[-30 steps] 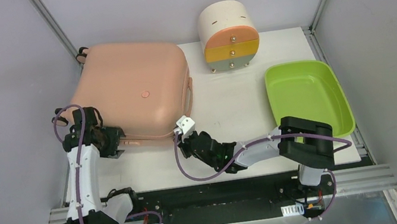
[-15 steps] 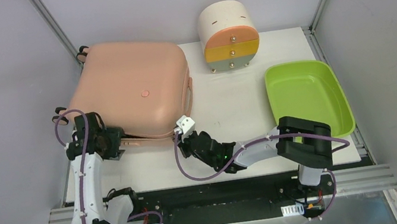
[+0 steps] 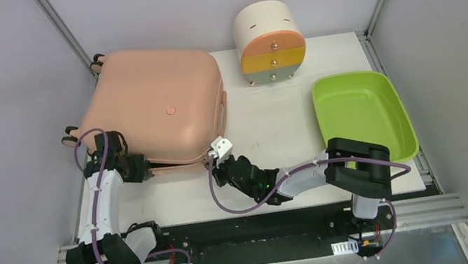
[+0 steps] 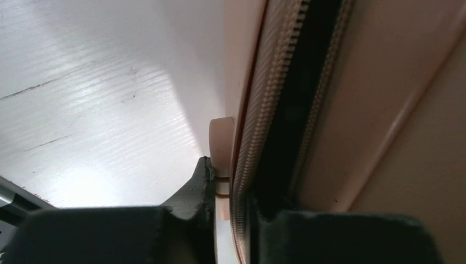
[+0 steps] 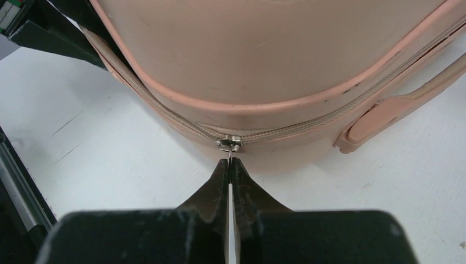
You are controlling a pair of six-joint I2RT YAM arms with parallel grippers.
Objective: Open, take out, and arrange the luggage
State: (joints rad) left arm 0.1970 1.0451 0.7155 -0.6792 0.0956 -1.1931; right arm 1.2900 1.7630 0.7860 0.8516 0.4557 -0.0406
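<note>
The peach-pink luggage [image 3: 156, 109] lies flat at the table's back left, its wheels at the far left. My left gripper [image 3: 143, 169] is at its front-left edge. In the left wrist view [image 4: 231, 192] it is shut on the lower shell's rim and zipper tape, beside an open black gap [image 4: 297, 110] in the zipper. My right gripper [image 3: 212, 158] is at the front right corner. In the right wrist view [image 5: 229, 162] it is shut on the metal zipper pull [image 5: 229, 144]. The luggage [image 5: 264, 49] fills the upper part of that view; the zipper to the pull's right is closed.
A cream cylindrical drawer unit [image 3: 270, 41] stands at the back centre. A lime-green tray [image 3: 359, 112] lies at the right. The luggage's side handle [image 5: 395, 107] faces the white table [image 3: 272, 119]. Grey walls enclose the table on three sides.
My left arm has come down a little and its gripper has shifted slightly right along the luggage's front edge. The right gripper has barely moved.
</note>
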